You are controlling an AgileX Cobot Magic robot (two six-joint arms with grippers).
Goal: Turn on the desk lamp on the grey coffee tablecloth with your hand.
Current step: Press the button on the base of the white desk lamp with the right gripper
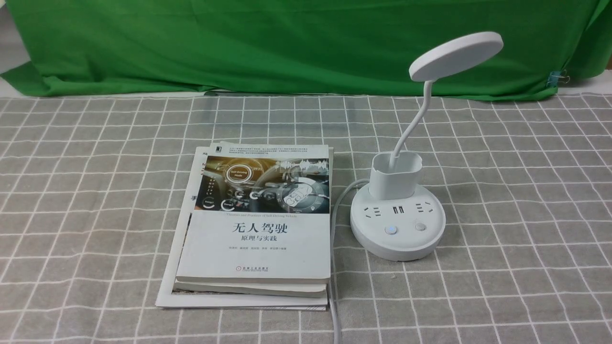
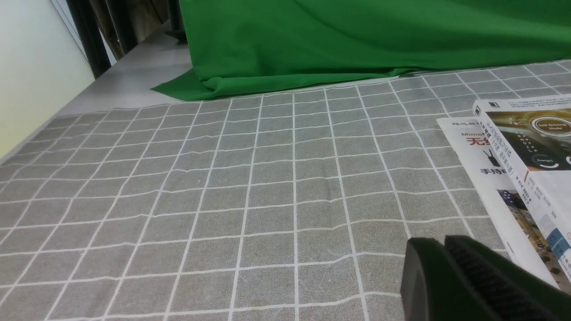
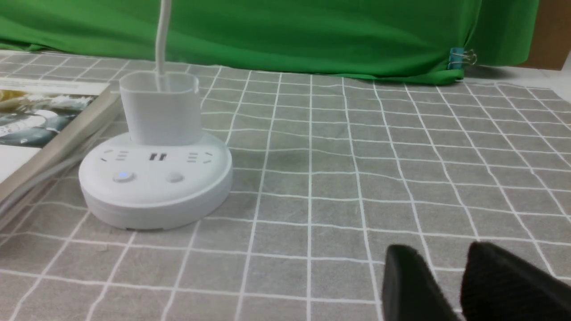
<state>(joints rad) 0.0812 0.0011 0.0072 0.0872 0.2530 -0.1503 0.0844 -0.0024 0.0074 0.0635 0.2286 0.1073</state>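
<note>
The desk lamp stands upright on the grey coffee tablecloth. Its round base sits flat, the cup holder rises from the back of the base, and the thin neck bends up to a tilted disc head. On the top of the base, the button nearer the books glows faintly blue (the other looks unlit). A stack of books lies just beside the lamp, on its left. The lamp's white cord runs between the two, out from the back of the base and toward the camera. Behind the lamp hangs the green backdrop cloth.

The right gripper hovers low over bare cloth, well apart from the lamp, on the side away from the books. Its jaws are parted a little and hold nothing. The left gripper is beyond the books from the lamp, with its jaws pressed together and empty.
</note>
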